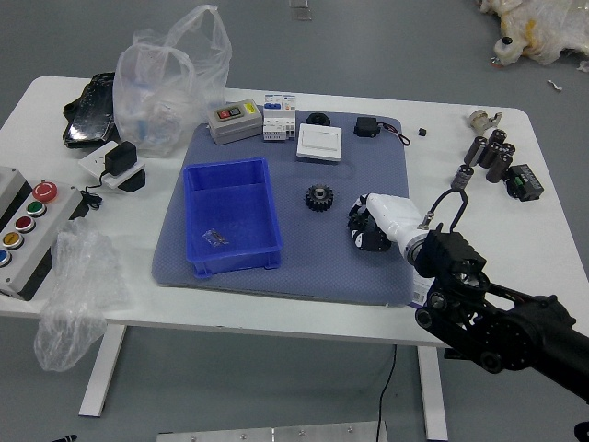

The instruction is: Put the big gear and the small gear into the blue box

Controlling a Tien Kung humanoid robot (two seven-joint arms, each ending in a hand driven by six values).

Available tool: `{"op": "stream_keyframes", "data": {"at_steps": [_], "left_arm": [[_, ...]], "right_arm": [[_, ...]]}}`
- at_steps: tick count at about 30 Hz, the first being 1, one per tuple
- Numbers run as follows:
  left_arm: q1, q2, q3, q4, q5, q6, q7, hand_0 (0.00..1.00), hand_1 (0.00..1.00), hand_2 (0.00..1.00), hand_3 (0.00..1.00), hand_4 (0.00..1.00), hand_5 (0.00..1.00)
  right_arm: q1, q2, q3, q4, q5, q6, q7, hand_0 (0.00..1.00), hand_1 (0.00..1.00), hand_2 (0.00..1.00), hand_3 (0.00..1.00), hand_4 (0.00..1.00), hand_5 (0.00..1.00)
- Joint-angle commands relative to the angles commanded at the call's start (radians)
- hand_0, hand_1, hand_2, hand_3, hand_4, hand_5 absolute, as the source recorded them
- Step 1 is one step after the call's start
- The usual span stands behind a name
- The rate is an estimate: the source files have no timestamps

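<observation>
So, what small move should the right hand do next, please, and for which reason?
Probably a small shift left, toward the black gear. That gear lies on the mat between the right hand and the blue box, where no gear shows yet. I cannot tell whether the hand already holds something; going left would suit either case.

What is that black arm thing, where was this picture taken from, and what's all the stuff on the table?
That's a robot's right arm, reaching in from the right. Its right hand is over the blue-gray mat. I can't tell whether it holds anything. The left arm isn't in view. The picture looks down from high on the robot's side. On the white table, the mat has a blue box and a black gear to the box's right. Plastic bags and a button panel are at the left.
</observation>
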Motion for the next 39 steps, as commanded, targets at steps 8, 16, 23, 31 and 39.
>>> {"op": "stream_keyframes", "data": {"at_steps": [8,16,23,31,39], "left_arm": [[0.003,-0.001,-0.017,-0.002,0.015,0.000,0.008,0.717,0.624,0.630,0.730,0.820,0.598],[-0.002,-0.003,-0.043,-0.004,0.045,-0.002,0.022,0.716,0.624,0.631,0.730,0.821,0.598],[0.000,-0.002,-0.063,-0.007,0.065,-0.002,0.034,0.716,0.624,0.630,0.730,0.821,0.599],[-0.002,-0.004,-0.068,-0.007,0.072,-0.003,0.036,0.716,0.624,0.630,0.730,0.821,0.600],[-0.005,-0.004,-0.062,-0.006,0.069,-0.003,0.032,0.716,0.623,0.630,0.731,0.821,0.599]], "right_arm": [[0.092,0.008,-0.054,0.082,0.031,-0.041,0.039,0.312,0.394,0.451,0.500,0.420,0.002],[0.253,0.068,-0.234,0.112,0.156,-0.049,0.117,0.351,0.460,0.489,0.513,0.450,0.002],[0.315,0.093,-0.351,0.101,0.256,-0.013,0.131,0.417,0.536,0.594,0.552,0.439,0.002],[0.318,0.099,-0.371,0.084,0.309,-0.041,0.144,0.560,0.777,0.998,0.998,0.500,0.143],[0.303,0.099,-0.337,0.068,0.307,-0.087,0.159,0.570,0.786,0.998,0.998,0.531,0.145]]}}
